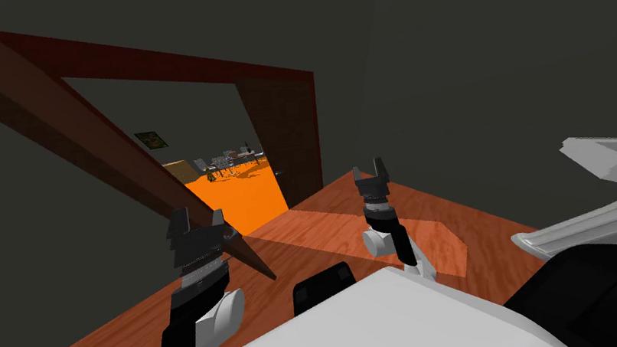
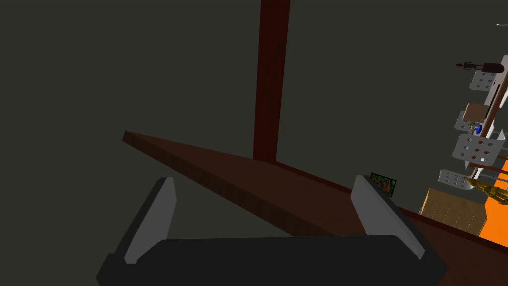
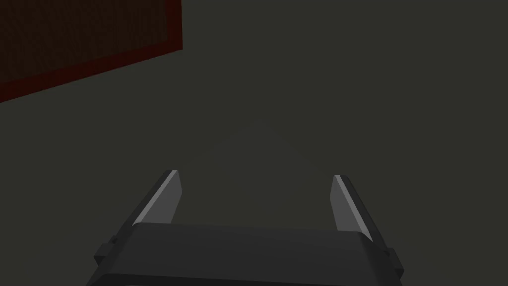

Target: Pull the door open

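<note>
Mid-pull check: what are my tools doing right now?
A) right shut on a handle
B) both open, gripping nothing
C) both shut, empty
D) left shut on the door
B: the left tool has its fingers wide apart with the door edge beyond them, unclamped, and the right tool is open before a plain dark wall.

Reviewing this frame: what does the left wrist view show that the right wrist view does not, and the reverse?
Left wrist view's own: the dark brown door slanting across ahead of the left gripper, the frame post, and past them an orange floor, grey perforated chairs and a tan box. Right wrist view's own: the right gripper and, beyond it, a dark brown panel with a reddish border. Shared: a dark grey wall behind, and open fingers gripping nothing.
</note>
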`<state>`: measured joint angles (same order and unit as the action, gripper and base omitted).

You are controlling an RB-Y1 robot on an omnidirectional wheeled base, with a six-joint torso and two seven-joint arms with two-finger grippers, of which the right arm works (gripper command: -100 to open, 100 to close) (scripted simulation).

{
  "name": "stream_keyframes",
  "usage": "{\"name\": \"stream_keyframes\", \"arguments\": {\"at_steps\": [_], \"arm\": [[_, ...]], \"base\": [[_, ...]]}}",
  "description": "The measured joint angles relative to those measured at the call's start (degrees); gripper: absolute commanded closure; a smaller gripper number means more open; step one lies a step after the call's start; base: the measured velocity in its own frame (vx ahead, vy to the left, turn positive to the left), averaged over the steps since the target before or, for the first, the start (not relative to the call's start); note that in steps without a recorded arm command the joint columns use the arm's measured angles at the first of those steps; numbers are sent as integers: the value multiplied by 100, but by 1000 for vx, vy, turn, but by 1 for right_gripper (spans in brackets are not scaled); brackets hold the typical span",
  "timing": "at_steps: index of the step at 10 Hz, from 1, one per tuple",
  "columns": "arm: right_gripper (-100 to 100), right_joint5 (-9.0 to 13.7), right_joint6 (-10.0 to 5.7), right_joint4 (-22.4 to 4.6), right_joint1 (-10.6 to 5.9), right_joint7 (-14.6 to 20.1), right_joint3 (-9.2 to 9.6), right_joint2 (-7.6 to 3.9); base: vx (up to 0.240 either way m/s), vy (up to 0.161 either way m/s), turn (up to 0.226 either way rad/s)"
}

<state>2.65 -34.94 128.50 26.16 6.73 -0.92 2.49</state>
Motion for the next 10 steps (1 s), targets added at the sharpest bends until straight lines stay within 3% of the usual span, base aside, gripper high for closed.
{"name": "stream_keyframes", "arguments": {"at_steps": [3,10], "arm": [[-100,49,-61,-390,-154,-49,-53,-150],[-100,130,-150,-1275,-506,-212,-107,-373]], "base": [[132,30,46],[100,20,47]]}}
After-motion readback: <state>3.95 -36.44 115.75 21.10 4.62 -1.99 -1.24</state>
